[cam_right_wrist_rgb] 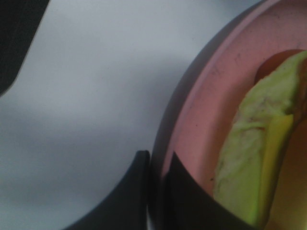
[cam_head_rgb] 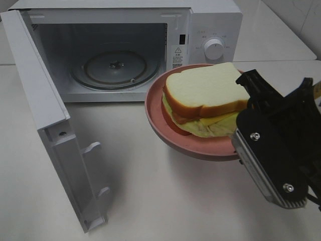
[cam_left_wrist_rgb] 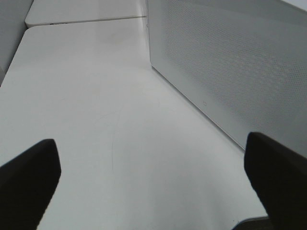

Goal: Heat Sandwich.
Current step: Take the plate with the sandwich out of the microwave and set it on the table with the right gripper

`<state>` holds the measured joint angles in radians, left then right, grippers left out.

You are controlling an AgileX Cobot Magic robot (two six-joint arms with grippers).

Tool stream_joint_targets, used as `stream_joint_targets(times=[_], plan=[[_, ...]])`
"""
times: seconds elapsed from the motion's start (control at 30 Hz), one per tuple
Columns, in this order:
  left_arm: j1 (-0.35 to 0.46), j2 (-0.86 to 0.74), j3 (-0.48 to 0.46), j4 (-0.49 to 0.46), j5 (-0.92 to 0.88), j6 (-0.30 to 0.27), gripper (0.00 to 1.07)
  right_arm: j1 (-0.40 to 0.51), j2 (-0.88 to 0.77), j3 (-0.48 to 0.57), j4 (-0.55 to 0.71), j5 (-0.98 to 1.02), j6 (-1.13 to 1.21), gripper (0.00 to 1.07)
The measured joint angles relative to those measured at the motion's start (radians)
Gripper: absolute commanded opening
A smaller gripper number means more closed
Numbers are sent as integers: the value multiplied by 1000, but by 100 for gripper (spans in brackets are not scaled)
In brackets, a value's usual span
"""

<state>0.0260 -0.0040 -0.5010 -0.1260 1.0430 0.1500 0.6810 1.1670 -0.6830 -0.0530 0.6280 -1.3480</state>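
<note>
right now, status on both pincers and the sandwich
Right pincer shut on pink plate rim, plate lifted. Left pincer open, empty. Sandwich on plate. Microwave door open.

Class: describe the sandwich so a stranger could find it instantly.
Start at the open white microwave. Just right of its doorway, the right gripper holds a round pink plate by its rim. The sandwich lies on it: white bread, tan crust, pale yellow-green filling, the only food.

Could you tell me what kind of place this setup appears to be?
Probably a mock kitchen test bench: a white microwave with its door open, a sandwich on a pink plate, and a plain white tabletop.
</note>
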Motion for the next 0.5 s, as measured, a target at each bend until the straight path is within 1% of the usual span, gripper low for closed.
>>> stream_joint_targets(times=[0.17,0.5], plan=[[0,0,0,0,0,0,101,0,-59,36,-32,27,50,0],[0,0,0,0,0,0,101,0,-151,45,-109,122,185,1]])
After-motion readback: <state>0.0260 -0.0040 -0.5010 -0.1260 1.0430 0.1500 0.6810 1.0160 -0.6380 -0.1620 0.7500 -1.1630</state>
